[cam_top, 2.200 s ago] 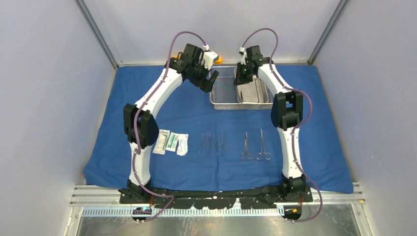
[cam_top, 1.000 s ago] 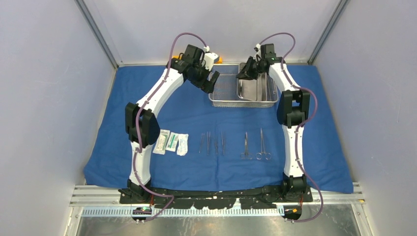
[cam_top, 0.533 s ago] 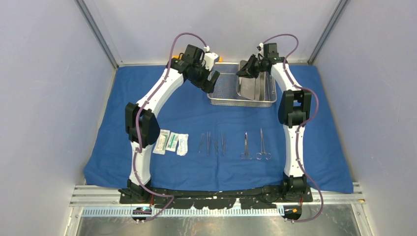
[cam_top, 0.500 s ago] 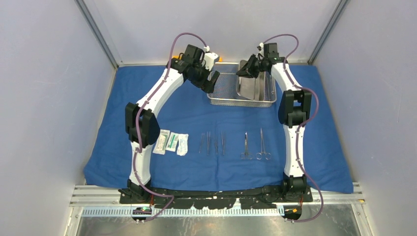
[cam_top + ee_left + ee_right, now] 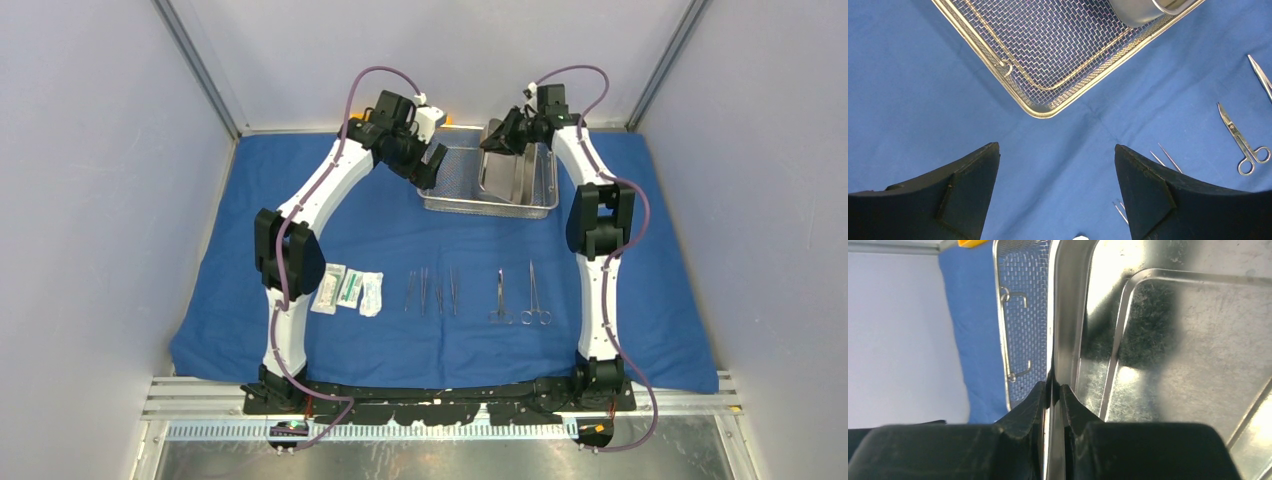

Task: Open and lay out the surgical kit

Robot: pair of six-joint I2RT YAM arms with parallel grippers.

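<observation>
The smaller solid steel tray stands tilted inside the rectangular steel mesh basket on the large blue cloth wrap, its rim pinched by the right gripper; the left gripper hovers nearby, fingers spread

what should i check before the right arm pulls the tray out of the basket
1. Grip: ok. The right gripper is shut on the rim of the tray.
2. Tray free of the basket: not ok. It is tilted, with its low edge inside the basket.
3. Basket held down: not ok. The left gripper is open above the cloth beside the basket's corner, touching nothing.
4. Tray empty: cannot tell. Only part of its inside shows.
5. Laid-out items out of the way: ok. The scissors and forceps and packets lie in a row nearer the arm bases, apart from the basket.
</observation>
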